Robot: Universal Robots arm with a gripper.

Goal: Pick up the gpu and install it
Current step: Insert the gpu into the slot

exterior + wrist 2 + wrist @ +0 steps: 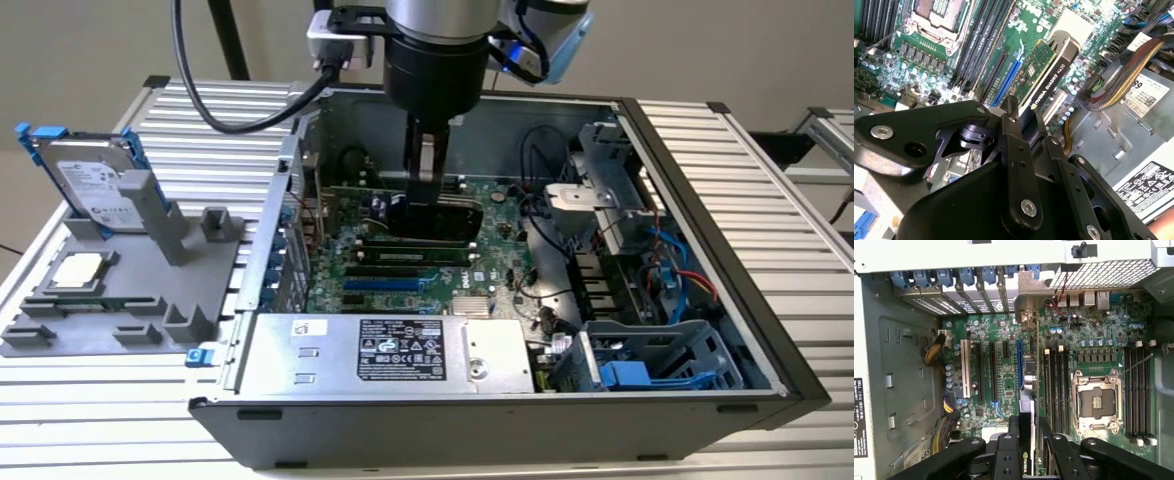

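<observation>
The black two-finger gripper (427, 195) is down inside the open dark-grey computer case (747, 330), closed on the gpu (430, 222), a thin green circuit card with a black cooler face. The card is held edge-on between the fingers, standing upright over the green motherboard (400, 270), well above the expansion slots; its edge is not seated in a slot.

In the second wrist view the gpu (1046, 75) runs out from the gripper (1021, 122), with its black shroud and green board edge visible beside the blue slot (1006, 80). The first wrist view shows the gripper (1026, 427) with the card's top edge (1025, 405) lined up close alongside the long blue slot (1018, 365), plus the empty silver CPU socket (1097, 402).

Inside the case, in the exterior view: silver power supply box (387, 350) at the near side and grey drive cage (654, 360) with blue parts.

Outside the case, on the exterior view's left, a grey fixture tray (107, 310) holds a silver hard drive with blue rails (91, 185), propped upright, and a small square silver CPU chip (76, 272) lying flat. All sits on a ribbed aluminium table (774, 190).
</observation>
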